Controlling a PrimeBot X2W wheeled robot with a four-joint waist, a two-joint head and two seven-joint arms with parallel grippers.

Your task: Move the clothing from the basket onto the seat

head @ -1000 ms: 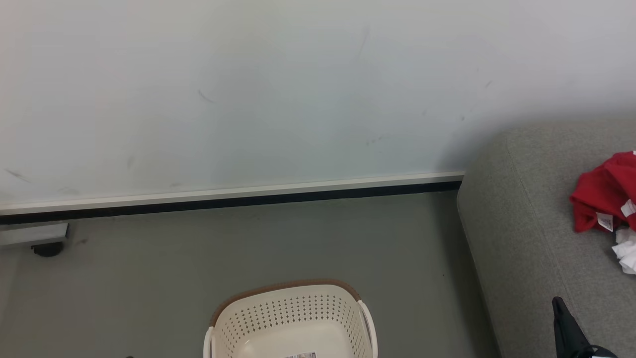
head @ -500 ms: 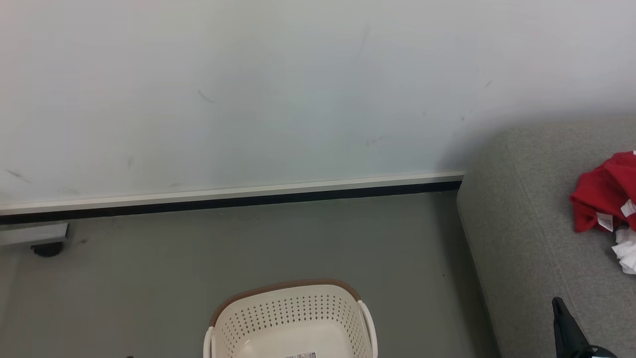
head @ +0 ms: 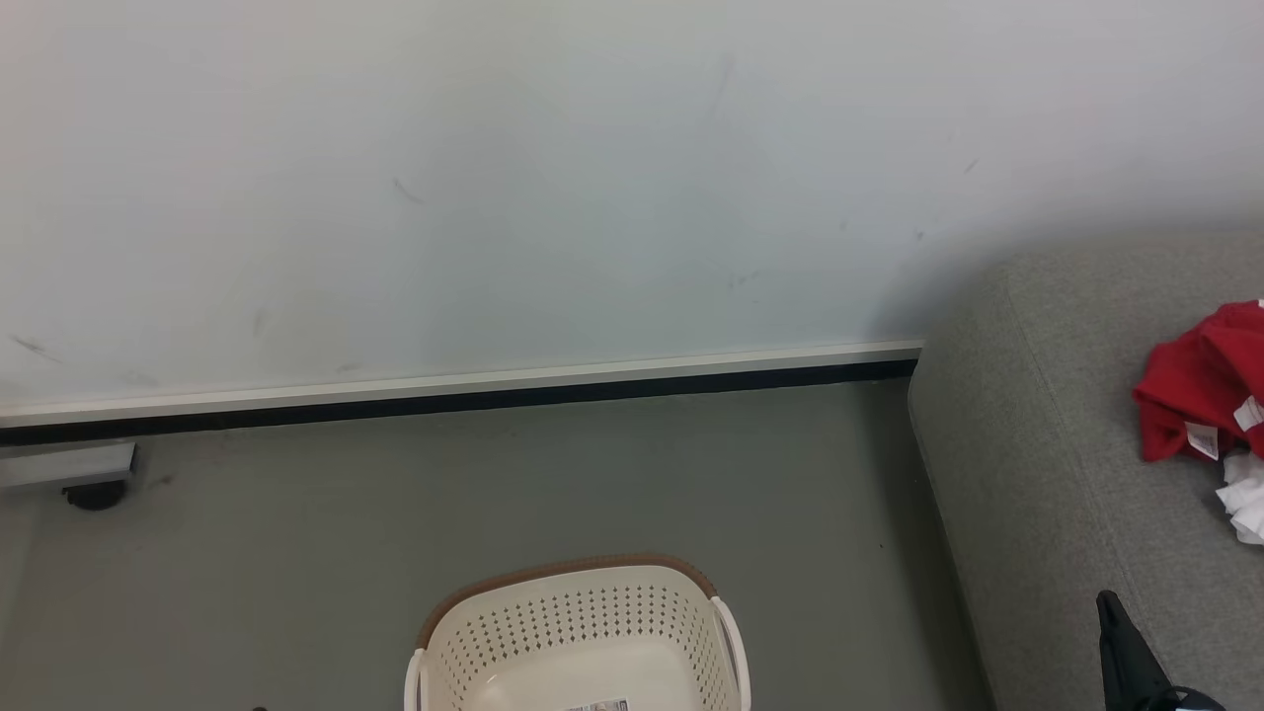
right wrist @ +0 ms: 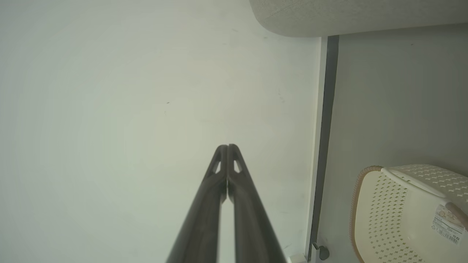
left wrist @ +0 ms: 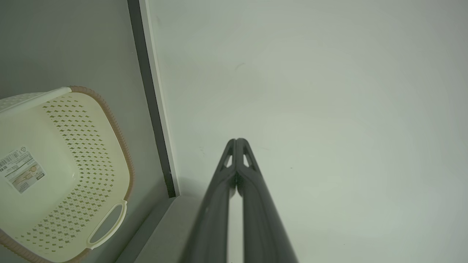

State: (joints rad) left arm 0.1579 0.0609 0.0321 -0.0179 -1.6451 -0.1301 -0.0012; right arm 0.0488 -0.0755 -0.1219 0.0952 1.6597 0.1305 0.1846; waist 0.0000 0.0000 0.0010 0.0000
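Grippers both pinched fully together, nothing between the fingers. Left gripper (left wrist: 237, 140): in its wrist view the two dark fingers meet at the tips, in free air, aimed at the pale wall (left wrist: 310, 109), touching nothing. Right gripper (right wrist: 227, 146): same story in its own wrist view, tips pressed together, no cloth in them, also aimed at the wall. In the head view the right gripper (head: 1111, 604) pokes up as one dark spike at the lower right, over the front part of the grey seat (head: 1047, 444); can't tell whether it touches the fabric. Clothing (head: 1200, 390) is a red heap with small white labels lying on the seat at the right edge, further up the view than the right gripper and well apart from it; a bit of white cloth (head: 1246, 499) lies just below the red, touching it. Basket (head: 573, 617) stands on the grey floor (head: 494, 484) at bottom centre, well to the left of the right gripper and apart from the seat. Left wrist view has the basket (left wrist: 84, 138) at the left edge, off to the side of the fingers, with a sticker (left wrist: 22, 170) on its bottom. Right wrist view has it (right wrist: 384, 204) in the lower right corner, with the seat's rounded edge (right wrist: 347, 14) along the top. Both wrists are rolled sideways: the black baseboard (left wrist: 150, 109) runs up-down in each wrist view, fingers pointing forward at the wall rather than down.
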